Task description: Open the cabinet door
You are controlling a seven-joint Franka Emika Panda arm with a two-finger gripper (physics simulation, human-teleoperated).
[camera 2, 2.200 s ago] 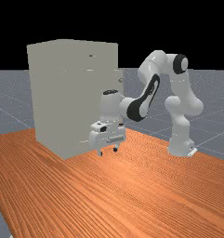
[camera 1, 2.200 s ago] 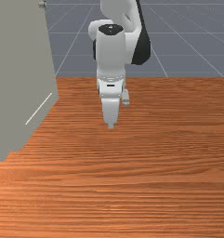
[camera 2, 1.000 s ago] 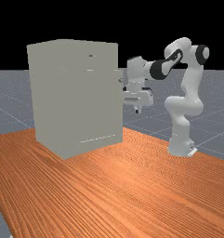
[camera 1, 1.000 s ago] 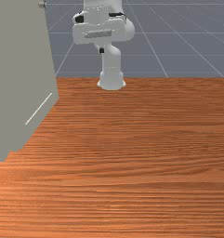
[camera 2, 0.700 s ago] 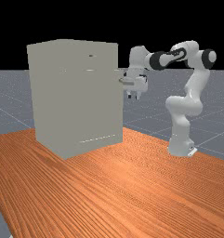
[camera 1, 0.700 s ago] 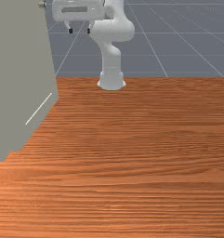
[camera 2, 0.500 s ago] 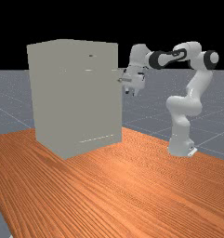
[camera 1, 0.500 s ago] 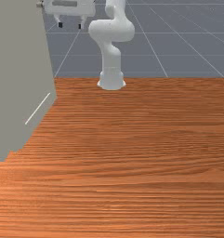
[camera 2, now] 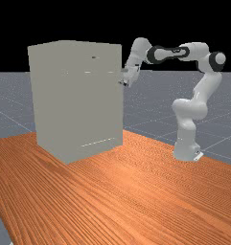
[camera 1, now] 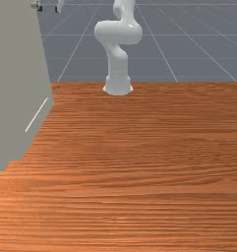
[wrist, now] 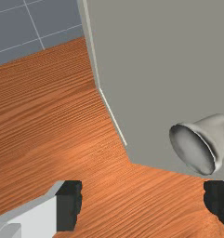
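To open: the door (wrist: pixel 155 56) by its round knob (wrist: pixel 192 149)
Gripper (wrist: pixel 143 203): wide apart, holding nothing
Knob: on the door, just beside the finger (camera 1: pixel 40 8) at the front view's left, not between both

cab (camera 2: pixel 78 105), arm base (camera 2: pixel 185 149) on wood tbl (camera 2: pixel 136 191)

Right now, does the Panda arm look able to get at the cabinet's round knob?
Probably yes: the gripper is open and near the knob, and nothing seems to stand between them.
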